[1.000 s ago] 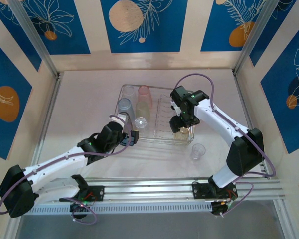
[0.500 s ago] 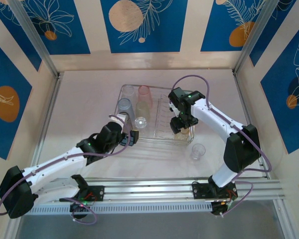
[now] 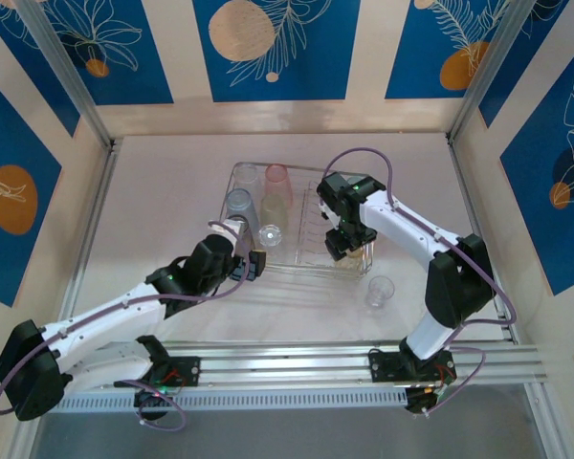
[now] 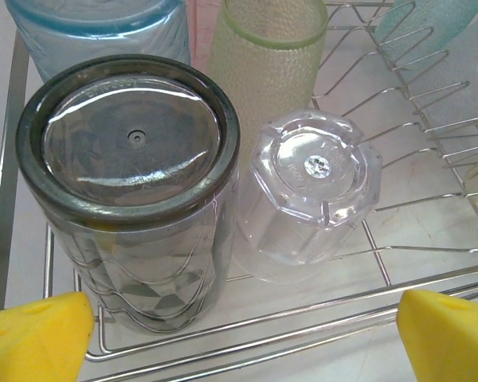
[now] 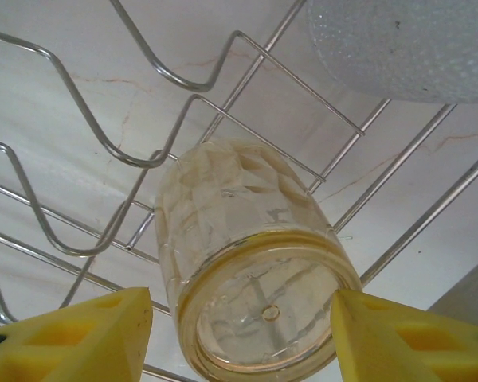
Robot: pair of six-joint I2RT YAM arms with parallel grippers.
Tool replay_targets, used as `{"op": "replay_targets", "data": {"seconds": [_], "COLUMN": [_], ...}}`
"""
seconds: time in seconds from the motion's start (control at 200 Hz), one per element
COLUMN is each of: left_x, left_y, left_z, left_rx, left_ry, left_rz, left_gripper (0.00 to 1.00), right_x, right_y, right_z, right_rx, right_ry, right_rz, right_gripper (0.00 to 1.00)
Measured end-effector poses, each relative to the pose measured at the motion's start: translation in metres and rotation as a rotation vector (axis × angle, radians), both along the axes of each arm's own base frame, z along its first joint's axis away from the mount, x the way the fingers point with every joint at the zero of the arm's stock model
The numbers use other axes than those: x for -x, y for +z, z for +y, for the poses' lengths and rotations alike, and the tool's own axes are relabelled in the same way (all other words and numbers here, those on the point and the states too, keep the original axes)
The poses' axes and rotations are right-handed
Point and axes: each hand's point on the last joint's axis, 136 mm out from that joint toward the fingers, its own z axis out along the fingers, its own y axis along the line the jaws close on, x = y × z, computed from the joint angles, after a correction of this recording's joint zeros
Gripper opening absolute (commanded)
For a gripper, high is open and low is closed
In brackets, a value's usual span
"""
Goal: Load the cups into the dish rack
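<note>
The silver wire dish rack [image 3: 311, 266] sits mid-table. In its left part stand a pale pink cup [image 3: 246, 175], a pink cup [image 3: 278, 177], a blue cup [image 3: 237, 203], a yellow-green cup [image 3: 275, 206] and a clear cup [image 3: 270, 234]. My left gripper [image 4: 243, 342] hangs open at the rack's near left corner, facing the upturned smoky grey cup [image 4: 131, 159] and the upturned clear cup [image 4: 315, 187]. My right gripper [image 5: 243, 334] is open over the rack's right part. Its pads flank an amber cup [image 5: 255, 278] that stands upturned on the wires, with a gap at the left pad [image 5: 80, 334].
One clear cup [image 3: 380, 290] stands on the table, right of the rack's near corner. A frosted pale cup [image 5: 406, 40] lies just beyond the amber one. Divider prongs [image 5: 103, 143] rise around the right gripper. Enclosure walls ring the table.
The right gripper has moved down a little inside the rack, with the amber cup between its pads. The left arm has barely moved.
</note>
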Motion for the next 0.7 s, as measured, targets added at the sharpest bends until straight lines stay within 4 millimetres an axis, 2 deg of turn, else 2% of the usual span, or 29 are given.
{"op": "replay_targets", "data": {"seconds": [0.7], "left_x": [0.001], "left_y": [-0.002], "left_z": [0.001], "left_rx": [-0.003], "left_ry": [0.000], "left_rz": [0.003], "left_gripper": [0.97], "right_x": [-0.013], "right_y": [-0.003], "right_z": [-0.005], "right_rx": [0.079], "right_ry": [0.021], "right_rz": [-0.013], "right_gripper": [0.71]}}
